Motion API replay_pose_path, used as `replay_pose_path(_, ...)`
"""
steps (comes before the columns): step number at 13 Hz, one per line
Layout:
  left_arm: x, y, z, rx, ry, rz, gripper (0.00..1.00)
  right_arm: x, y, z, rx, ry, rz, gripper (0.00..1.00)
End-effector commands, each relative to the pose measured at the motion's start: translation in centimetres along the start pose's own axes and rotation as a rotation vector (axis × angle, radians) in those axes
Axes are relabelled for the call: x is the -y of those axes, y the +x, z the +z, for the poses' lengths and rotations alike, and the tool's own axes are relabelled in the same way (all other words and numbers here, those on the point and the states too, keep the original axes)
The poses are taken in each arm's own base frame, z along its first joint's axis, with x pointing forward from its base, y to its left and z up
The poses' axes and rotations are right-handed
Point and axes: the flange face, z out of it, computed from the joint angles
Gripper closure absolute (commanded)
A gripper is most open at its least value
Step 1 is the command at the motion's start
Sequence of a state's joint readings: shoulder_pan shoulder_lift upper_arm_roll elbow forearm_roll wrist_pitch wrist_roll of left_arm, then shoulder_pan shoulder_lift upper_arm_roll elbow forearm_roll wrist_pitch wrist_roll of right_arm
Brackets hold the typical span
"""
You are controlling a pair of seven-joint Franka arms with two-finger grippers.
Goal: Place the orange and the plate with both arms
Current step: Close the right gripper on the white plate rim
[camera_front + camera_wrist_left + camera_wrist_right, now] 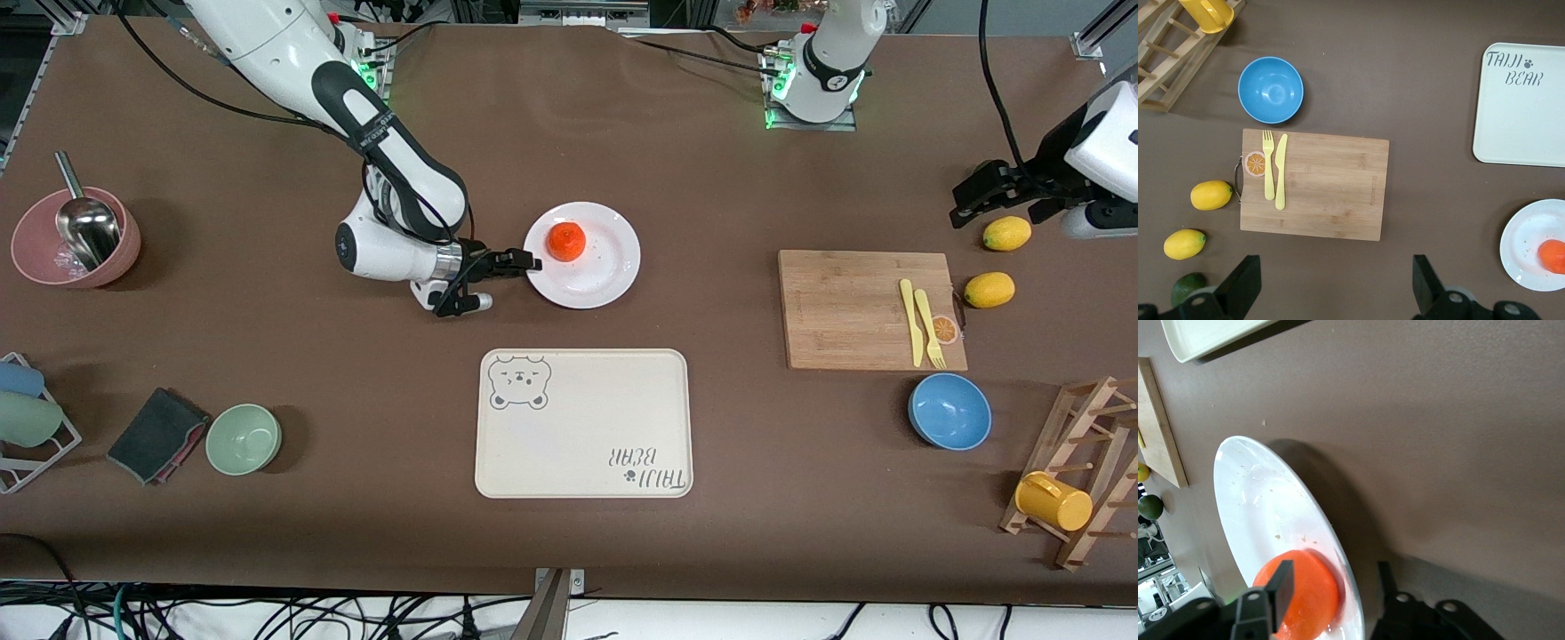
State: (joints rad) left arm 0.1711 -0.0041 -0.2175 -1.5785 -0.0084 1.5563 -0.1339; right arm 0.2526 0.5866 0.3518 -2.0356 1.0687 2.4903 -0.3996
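A: Since we go near to far, start w/ the bear-print tray (583, 423) closest to the front cam, nothing on it. Green bowl (244, 438) toward the right arm's end, blue bowl (949, 411) toward the left arm's end.

B: Ok. Task stuff?

A: Plate (597, 267) sits on the table just farther from the cam than the tray, mid-table. Orange (565, 241) is on it, off-center, on the side toward the right arm's gripper.

B: Right gripper?

A: Right gripper (524, 260) is low at the plate's rim, coming in sideways. In the right wrist view the rim runs between the two fingers (1280, 583), one over the plate by the orange (1298, 593), one under or outside the edge. Jaws partway in, gap visible on both sides, so I can't tell if it's clamped on the rim yet.

B: Left?

A: Left gripper (1335, 287) waits up over the table near the lemons (1006, 233), fingers spread wide, nothing in them. Cutting board (869, 308) w/ yellow fork & knife is under its view.

B: Handling notes?

A: Judgement only: plate looks glazed, stiff, prob slippery and chippable; rim pinch is the only hold, and a one-edge grip will want to tilt. Orange is round, light, slightly soft, so it'll likely roll if the plate tips. Keep it level, or take the fruit at its widest part across the sides.
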Motion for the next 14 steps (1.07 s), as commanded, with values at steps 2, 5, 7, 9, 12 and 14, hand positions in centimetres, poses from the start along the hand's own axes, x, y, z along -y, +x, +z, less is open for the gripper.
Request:
replay_pose_path(2,-0.2,0.2,-0.5,0.003,0.001,0.022,0.0,-0.1,0.5,0.9,-0.012,0.013,-0.014,0.7)
replay_pose_path(5,-0.2,0.2,-0.5,0.003,0.001,0.023,0.0,0.1,0.4,1.1,-0.012,0.013,-0.018,0.76)
replay_pose_path(7,-0.8,0.1,-0.6,0.001,0.008,0.034,0.0,0.1,0.4,1.1,-0.01,0.014,-0.018,0.78)
replay_pose_path(9,-0.8,0.1,-0.6,0.0,0.01,0.034,0.0,0.2,0.3,1.3,-0.009,0.013,-0.02,0.81)
replay_pose_path(12,-1.0,0.0,-0.6,0.0,0.01,0.037,0.0,0.1,0.2,1.6,-0.011,0.008,-0.02,0.91)
replay_pose_path(14,-1.0,0.0,-0.6,0.0,0.01,0.037,0.0,0.3,0.1,1.9,-0.014,0.0,-0.026,1.0)
